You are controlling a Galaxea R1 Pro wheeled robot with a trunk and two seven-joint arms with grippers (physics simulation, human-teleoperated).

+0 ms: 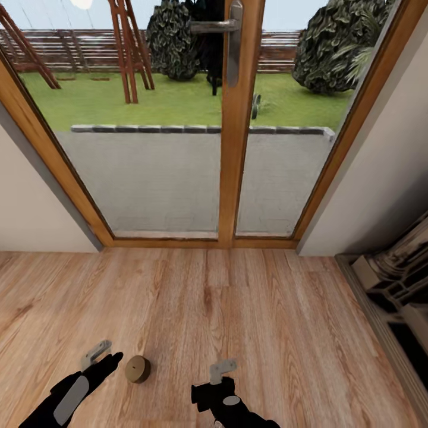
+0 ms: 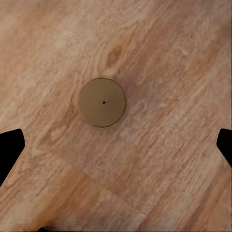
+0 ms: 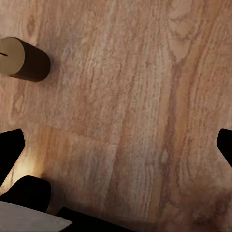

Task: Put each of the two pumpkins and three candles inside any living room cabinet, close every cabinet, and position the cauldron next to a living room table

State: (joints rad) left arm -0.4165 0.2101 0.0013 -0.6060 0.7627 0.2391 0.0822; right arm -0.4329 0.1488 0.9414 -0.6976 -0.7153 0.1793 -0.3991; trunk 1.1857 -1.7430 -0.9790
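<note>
One candle (image 1: 137,368), a short tan cylinder with a tiny wick, stands upright on the wooden floor between my two arms. My left gripper (image 1: 98,355) hovers just left of it, open and holding nothing. The left wrist view looks straight down on the candle (image 2: 102,102), which lies a little ahead of the open left gripper (image 2: 116,145), with one dark fingertip (image 2: 9,150) at each side edge. My right gripper (image 1: 221,370) hangs open over bare floor to the candle's right. In the right wrist view the candle (image 3: 21,59) sits off to one side of the open right gripper (image 3: 116,145).
A wood-framed glass double door (image 1: 235,119) to a patio and garden closes off the floor ahead. Pale walls (image 1: 35,202) flank it on both sides. A dark piece of furniture (image 1: 392,285) stands along the right wall. Plank floor (image 1: 238,309) lies open in front.
</note>
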